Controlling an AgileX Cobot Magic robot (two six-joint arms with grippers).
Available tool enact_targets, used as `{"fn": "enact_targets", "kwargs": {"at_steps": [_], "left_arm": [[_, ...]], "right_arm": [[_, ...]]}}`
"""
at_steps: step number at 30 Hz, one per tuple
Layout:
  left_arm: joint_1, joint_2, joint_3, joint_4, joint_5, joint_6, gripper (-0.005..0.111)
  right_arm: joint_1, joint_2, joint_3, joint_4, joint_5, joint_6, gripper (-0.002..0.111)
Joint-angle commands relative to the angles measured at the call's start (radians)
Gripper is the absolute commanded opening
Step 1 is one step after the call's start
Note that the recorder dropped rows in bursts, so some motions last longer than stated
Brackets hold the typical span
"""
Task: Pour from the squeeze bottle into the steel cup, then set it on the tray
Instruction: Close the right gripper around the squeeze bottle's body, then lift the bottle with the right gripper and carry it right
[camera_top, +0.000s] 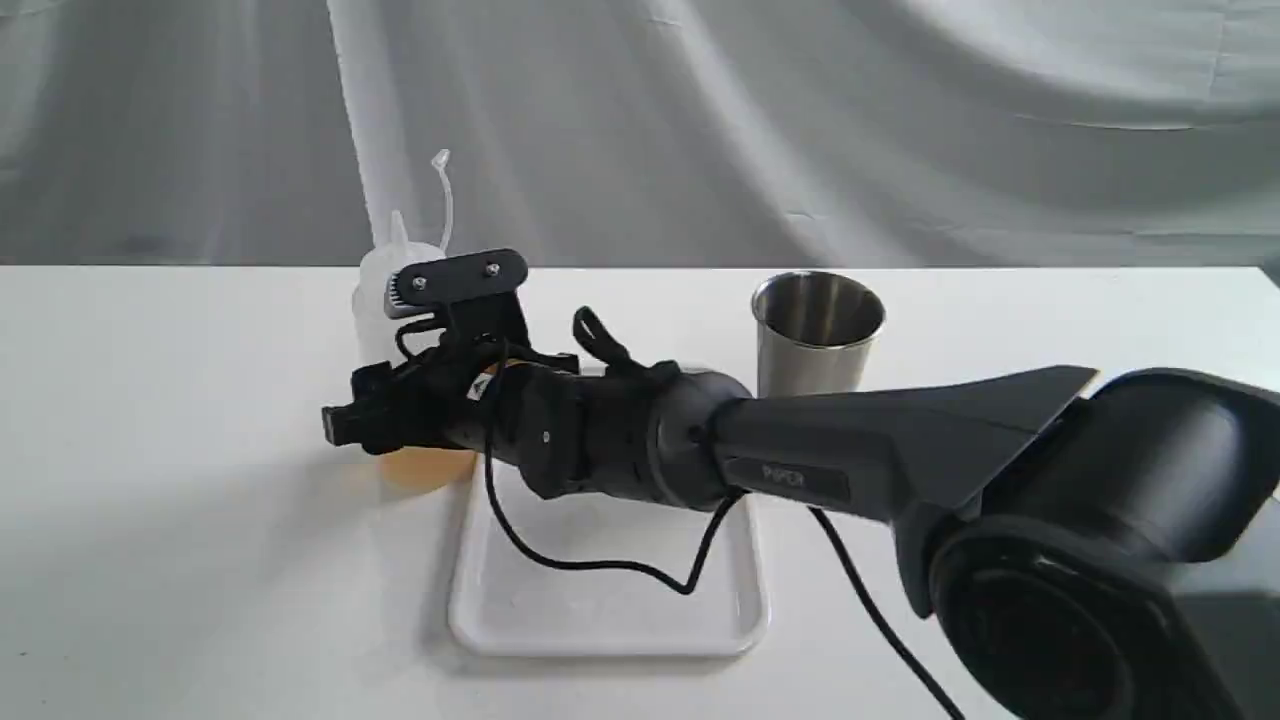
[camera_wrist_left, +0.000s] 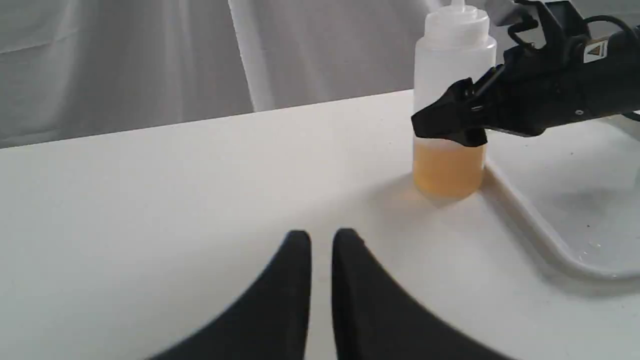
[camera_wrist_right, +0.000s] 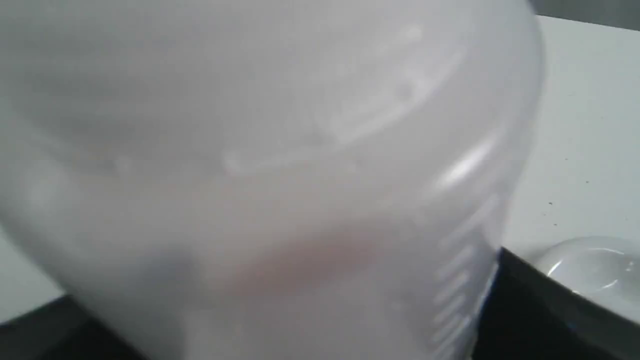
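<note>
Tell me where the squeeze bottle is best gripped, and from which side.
Grip the squeeze bottle on its straight cylindrical body, mid-height just above the amber liquid, coming in level from the tray side. It stands upright beside the tray's edge, and its top tapers, so higher up gives poor purchase. The right tool brackets it there.
</note>
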Motion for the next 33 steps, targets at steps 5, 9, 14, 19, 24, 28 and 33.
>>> {"fn": "enact_targets", "kwargs": {"at_steps": [5, 9, 14, 19, 24, 28, 33], "left_arm": [[-0.003, -0.005, 0.004, 0.001, -0.007, -0.002, 0.008], [-0.003, -0.005, 0.004, 0.001, -0.007, -0.002, 0.008], [-0.003, -0.005, 0.004, 0.001, -0.007, -0.002, 0.008], [-0.003, -0.005, 0.004, 0.001, -0.007, -0.002, 0.008], [-0.003, -0.005, 0.004, 0.001, -0.007, -0.002, 0.008], [-0.003, -0.005, 0.004, 0.001, -0.007, -0.002, 0.008], [-0.003, -0.005, 0.004, 0.001, -0.007, -0.002, 0.008]], "right_arm": [[-0.010, -0.091, -0.003, -0.085, 0.118, 0.011, 0.036], [-0.020, -0.154, -0.003, -0.157, 0.169, 0.015, 0.036], [-0.036, -0.243, -0.003, -0.264, 0.234, 0.114, 0.036], [-0.062, -0.342, -0.003, -0.348, 0.335, 0.171, 0.036], [-0.093, -0.473, 0.074, -0.456, 0.406, 0.213, 0.036], [-0.136, -0.627, 0.244, -0.500, 0.391, 0.220, 0.036], [-0.223, -0.833, 0.478, -0.588, 0.381, 0.222, 0.036]]}}
